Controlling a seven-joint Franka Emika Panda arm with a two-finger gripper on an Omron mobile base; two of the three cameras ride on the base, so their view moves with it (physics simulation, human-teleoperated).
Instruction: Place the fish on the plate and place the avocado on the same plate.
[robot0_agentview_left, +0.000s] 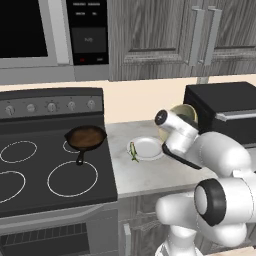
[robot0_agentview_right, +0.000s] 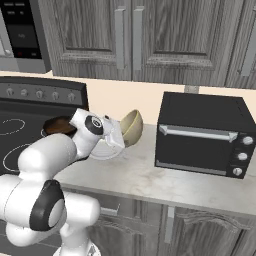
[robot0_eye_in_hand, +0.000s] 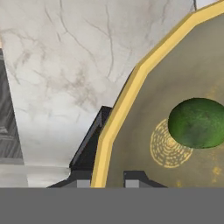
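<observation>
Hand view shows the gripper (robot0_eye_in_hand: 107, 177) clamped narrowly on the yellow rim of a beige bowl (robot0_eye_in_hand: 131, 92); one dark finger (robot0_eye_in_hand: 89, 144) lies outside the wall, the other tip (robot0_eye_in_hand: 140, 177) sits just inside it; the avocado (robot0_eye_in_hand: 197, 122), a rounded dark-green lump, rests inside the bowl beside a ring pattern on its base; pale marbled counter (robot0_eye_in_hand: 65, 65) lies beyond the rim.

In the left base view the arm reaches forward over the counter (robot0_agentview_left: 150, 175), and the bowl (robot0_agentview_left: 182, 112) shows behind the wrist, tipped up on edge so that its hollow faces sideways; the plate (robot0_agentview_left: 147, 149), white and round, lies flat on the counter just left of the wrist; the fish (robot0_agentview_left: 133, 151), slim and greenish-yellow, lies across the plate's left rim, partly on it and partly over the edge; a frying pan (robot0_agentview_left: 86, 137) stands on the stove (robot0_agentview_left: 30, 170) to the left, well apart from the plate; a black toaster oven (robot0_agentview_left: 225, 112) sits at the right behind the arm.

In the right base view the bowl (robot0_agentview_right: 132, 127) is tilted with its opening toward the gripper, held at the hand; a sliver of the plate (robot0_agentview_right: 105, 154) shows beneath the forearm, and the pan (robot0_agentview_right: 57, 126) peeks out behind it.
</observation>
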